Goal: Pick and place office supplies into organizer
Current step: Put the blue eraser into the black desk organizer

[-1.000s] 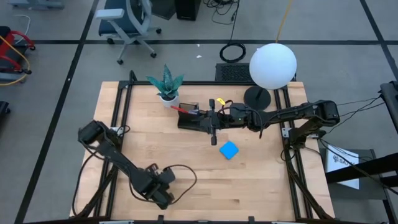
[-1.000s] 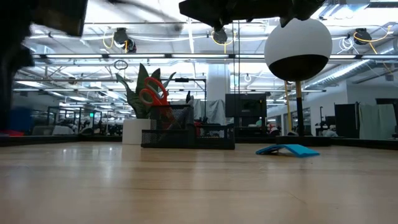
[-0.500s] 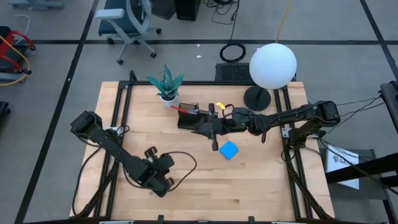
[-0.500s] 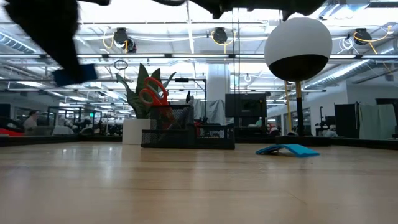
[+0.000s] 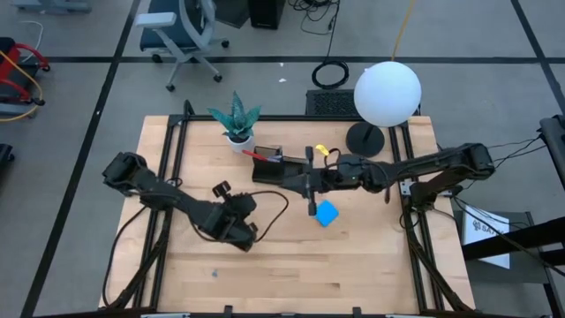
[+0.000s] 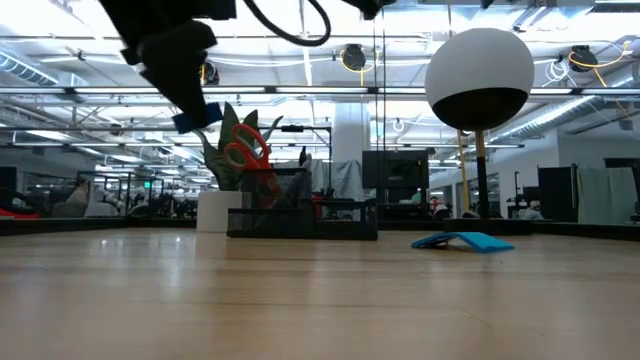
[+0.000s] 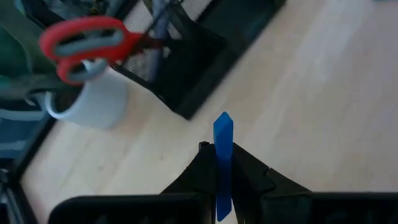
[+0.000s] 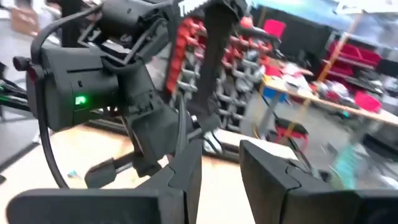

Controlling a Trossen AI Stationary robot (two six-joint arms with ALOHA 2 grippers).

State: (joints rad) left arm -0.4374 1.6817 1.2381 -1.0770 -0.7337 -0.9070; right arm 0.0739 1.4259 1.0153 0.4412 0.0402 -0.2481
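My left gripper [image 5: 237, 223] hangs above the table middle-left and is shut on a tiny blue block [image 7: 222, 127], also seen in the low view as the blue block [image 6: 196, 120]. The black organizer [image 5: 275, 170] stands at the far middle, and red-handled scissors [image 7: 86, 45] stick up out of its taller back section. The blue notepad [image 5: 327, 213] lies flat on the table to the organizer's near right. My right gripper [image 5: 311, 196] hovers open between organizer and notepad, touching nothing. I cannot make out the pens. My left gripper pinches the thin blue block between its two fingers [image 7: 245, 163], which lie on its flat faces. The block's free end [image 7: 223, 123] sticks out past the fingertips. It is lifted clear of the table.
A green plant in a white pot [image 5: 237, 124] stands just left of the organizer. A lamp with a white globe [image 5: 387, 93] and round black base [image 5: 365, 139] is at the far right. Bare wood lies along the near side [image 5: 335, 265].
My left gripper has travelled from the near-left part of the table toward the far side, toward the organizer, carrying the blue block in the air and staying shut. My right gripper has drifted slightly toward the near edge, above the notepad's corner.
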